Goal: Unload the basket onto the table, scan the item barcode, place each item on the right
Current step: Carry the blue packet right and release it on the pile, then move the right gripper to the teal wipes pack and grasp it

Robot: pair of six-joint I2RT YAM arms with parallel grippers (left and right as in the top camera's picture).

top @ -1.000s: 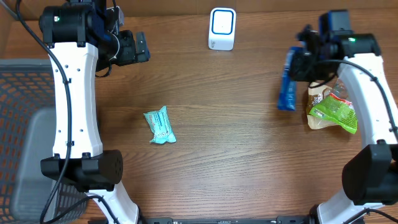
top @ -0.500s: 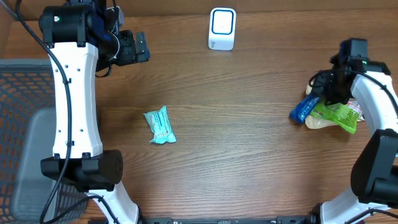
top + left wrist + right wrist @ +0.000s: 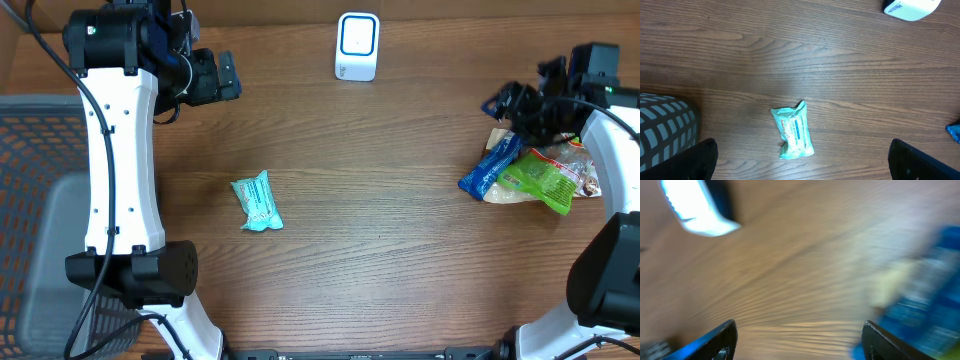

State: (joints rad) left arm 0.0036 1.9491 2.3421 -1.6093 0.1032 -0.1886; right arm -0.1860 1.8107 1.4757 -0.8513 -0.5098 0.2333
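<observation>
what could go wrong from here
1. The blue packet lies against the green bag, close to the open right gripper. If that arm swings low, it may snag or drag either one.
2. The teal packet lies far from the scanner, and no barcode can be made out on it. The left gripper may present the wrong face.

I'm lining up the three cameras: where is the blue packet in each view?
Overhead: blue packet at the right, beside the green bag.
Left wrist: only its corner, at the right edge.
Right wrist: blurred, on the right side.
Shared landmark: the white scanner, near the top edge in every view.
</observation>
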